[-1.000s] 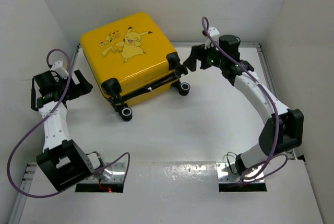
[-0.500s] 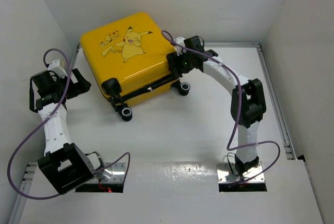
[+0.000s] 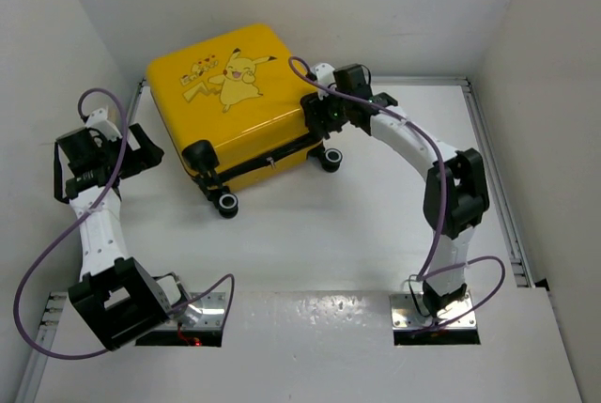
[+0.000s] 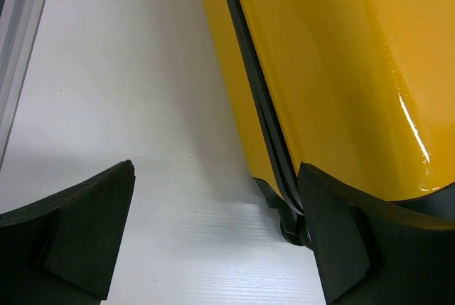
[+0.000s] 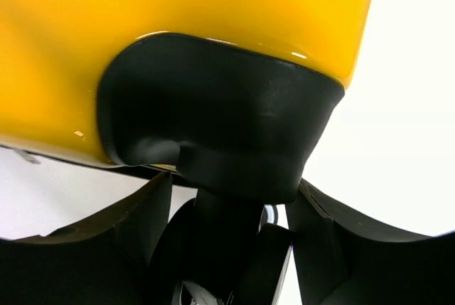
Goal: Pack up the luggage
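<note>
The luggage [image 3: 235, 93], a yellow hard-shell suitcase with a Pikachu cartoon, lies flat at the back of the table, lid up, black zipper seam [image 3: 272, 161] along its front. My left gripper [image 3: 150, 149] is open and empty beside its left side; in the left wrist view the yellow shell [image 4: 327, 70] runs past the right finger [image 4: 341, 248]. My right gripper [image 3: 317, 116] is closed on the black wheel housing at the suitcase's right front corner. In the right wrist view its fingers straddle the black wheel housing [image 5: 213, 113] and wheel [image 5: 234, 262], pressed against the housing on both sides.
Two black wheels [image 3: 227, 203] [image 3: 331, 159] stick out at the suitcase's front. White walls close in the back and both sides. A metal rail [image 3: 493, 159] runs along the table's right edge, another along the left [image 4: 18, 42].
My right arm has swung left and brought its gripper up to the suitcase's right front corner wheel. The suitcase has barely shifted. The left arm has hardly moved.
</note>
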`<state>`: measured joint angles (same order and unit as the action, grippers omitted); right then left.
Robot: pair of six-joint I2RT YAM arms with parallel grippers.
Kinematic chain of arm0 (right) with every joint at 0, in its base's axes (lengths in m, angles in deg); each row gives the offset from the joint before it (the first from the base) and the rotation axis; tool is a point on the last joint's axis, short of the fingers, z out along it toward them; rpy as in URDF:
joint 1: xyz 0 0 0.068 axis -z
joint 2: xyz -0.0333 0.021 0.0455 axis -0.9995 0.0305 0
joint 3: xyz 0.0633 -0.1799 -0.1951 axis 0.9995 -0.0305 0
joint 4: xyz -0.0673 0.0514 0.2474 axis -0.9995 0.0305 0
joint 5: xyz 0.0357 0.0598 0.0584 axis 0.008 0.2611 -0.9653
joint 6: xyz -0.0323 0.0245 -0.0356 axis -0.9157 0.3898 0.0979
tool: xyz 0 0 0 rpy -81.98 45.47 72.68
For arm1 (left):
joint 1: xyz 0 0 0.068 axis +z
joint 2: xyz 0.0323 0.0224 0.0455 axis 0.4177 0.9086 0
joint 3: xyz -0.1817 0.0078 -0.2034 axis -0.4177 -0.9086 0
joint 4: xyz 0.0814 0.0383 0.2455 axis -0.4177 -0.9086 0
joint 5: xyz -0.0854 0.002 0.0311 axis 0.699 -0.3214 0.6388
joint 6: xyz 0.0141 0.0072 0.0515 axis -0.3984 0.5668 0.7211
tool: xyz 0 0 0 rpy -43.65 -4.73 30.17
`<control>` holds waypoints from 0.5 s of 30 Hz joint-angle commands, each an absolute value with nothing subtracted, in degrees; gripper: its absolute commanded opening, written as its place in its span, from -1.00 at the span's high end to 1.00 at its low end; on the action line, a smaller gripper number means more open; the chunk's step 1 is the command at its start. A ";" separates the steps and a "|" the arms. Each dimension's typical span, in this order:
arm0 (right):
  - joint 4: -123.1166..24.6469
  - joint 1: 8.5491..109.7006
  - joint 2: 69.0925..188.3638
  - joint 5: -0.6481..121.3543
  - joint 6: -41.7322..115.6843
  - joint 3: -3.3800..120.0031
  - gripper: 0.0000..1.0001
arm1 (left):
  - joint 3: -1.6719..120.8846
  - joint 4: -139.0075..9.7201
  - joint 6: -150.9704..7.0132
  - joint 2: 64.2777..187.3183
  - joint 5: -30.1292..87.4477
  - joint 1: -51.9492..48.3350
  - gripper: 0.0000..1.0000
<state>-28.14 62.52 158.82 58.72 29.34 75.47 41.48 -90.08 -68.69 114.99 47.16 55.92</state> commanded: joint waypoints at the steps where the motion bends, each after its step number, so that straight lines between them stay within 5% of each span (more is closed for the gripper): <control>1: -31.37 62.50 151.89 58.24 28.32 76.02 1.00 | 41.14 -88.10 -69.80 113.41 48.08 56.51 -0.95; 5: -30.24 62.76 152.06 58.50 28.40 75.14 1.00 | 40.00 -88.10 -69.80 113.41 50.45 56.51 -0.95; 9: -29.09 62.68 154.78 60.26 29.28 75.23 0.73 | 39.38 -88.10 -70.33 112.19 53.09 56.51 -0.95; 11: -28.91 62.85 155.84 60.79 29.72 75.14 0.46 | 38.77 -88.10 -69.72 111.30 53.09 56.51 -0.95; 12: -28.83 62.85 156.01 60.96 29.72 74.96 0.09 | 38.77 -88.10 -69.72 110.52 53.09 56.51 -0.95; 15: -29.09 62.94 155.75 62.02 31.64 74.18 -0.30 | 39.38 -89.86 -68.48 109.98 53.09 56.51 -0.99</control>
<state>-27.46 62.12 156.99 60.16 31.61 74.23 38.79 -90.19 -69.48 112.04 51.29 55.92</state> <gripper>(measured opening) 0.609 0.993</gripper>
